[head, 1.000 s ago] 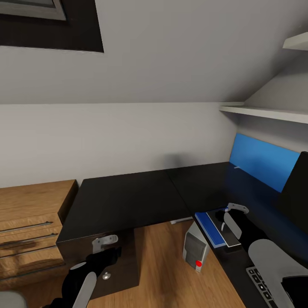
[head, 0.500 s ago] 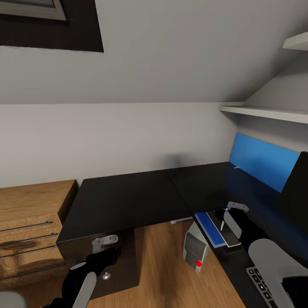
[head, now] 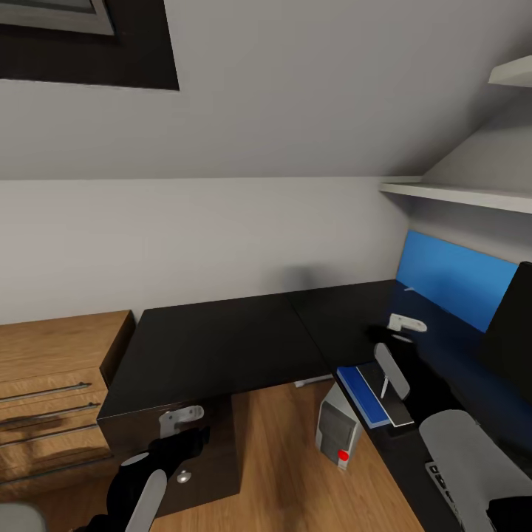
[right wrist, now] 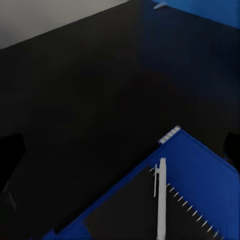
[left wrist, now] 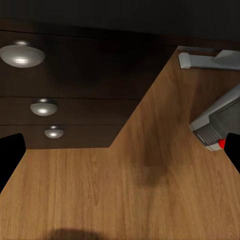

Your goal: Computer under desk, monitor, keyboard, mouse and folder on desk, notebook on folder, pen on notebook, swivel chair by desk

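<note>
Near left: left gripper [head: 181, 420] hangs low in front of the black drawer unit [head: 214, 451], fingers spread wide, nothing between them. Its wrist camera sees the three silver knobs [left wrist: 22, 54] and wooden floor [left wrist: 100, 190].

Near right: corner of the keyboard [head: 442, 484] peeks out on the tabletop [head: 214, 347], mostly hidden behind the right arm.

Computer [head: 338, 428] stands on the floor under the tabletop's right wing, red dot facing out.

Above it, near the tabletop edge: blue folder [head: 362, 395] lies flat, notebook [right wrist: 130, 215] on top of it, white pen [right wrist: 161, 200] on the notebook. Whole stack is at rest.

Right gripper [head: 405, 324] hovers just beyond the stack, over bare black tabletop, not touching anything. Fingers apart in the wrist view, empty.

Far right: black monitor [head: 510, 325] edge on the tabletop, blue wall panel [head: 451, 277] behind it, white shelf [head: 458, 193] above.

Far left: light wooden cabinet [head: 52, 384] beside the tabletop, against the grey wall.
</note>
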Robot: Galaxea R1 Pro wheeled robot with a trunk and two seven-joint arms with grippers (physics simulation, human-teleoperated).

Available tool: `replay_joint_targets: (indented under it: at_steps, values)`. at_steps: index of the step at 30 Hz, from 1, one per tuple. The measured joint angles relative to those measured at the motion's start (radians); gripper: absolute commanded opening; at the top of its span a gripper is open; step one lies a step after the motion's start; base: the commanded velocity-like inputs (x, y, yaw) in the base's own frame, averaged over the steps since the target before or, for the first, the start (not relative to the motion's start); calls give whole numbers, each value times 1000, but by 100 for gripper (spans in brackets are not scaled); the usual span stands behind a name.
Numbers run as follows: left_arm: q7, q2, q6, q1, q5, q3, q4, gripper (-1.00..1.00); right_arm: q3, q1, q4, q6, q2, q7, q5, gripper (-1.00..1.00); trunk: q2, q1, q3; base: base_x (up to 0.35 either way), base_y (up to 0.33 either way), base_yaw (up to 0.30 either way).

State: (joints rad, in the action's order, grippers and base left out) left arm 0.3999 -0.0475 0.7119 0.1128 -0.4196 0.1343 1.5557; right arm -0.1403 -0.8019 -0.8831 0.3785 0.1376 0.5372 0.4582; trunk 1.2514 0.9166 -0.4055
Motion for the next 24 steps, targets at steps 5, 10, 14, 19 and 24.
replay_joint_targets:
  at_steps: [5,10,14,19,24]
  values:
    - [0,0,-1,0,0,0,0,100,-1,29,-73,-2,-52,80,0,100,0,0,0,0,0,0]
    - [0,0,-1,0,1,0,0,100,-51,78,-138,-1,-71,114,1,100,0,0,0,0,0,0]
    - [0,0,-1,0,0,0,0,100,-90,87,-157,-4,-77,120,2,100,0,0,0,0,0,0]
    - [0,0,-1,0,0,0,0,100,-96,89,-170,-5,-81,119,5,100,0,0,0,0,0,0]
    - [0,0,1,0,-1,0,0,100,-98,91,-189,-7,-125,122,3,100,0,1,0,-254,0,60]
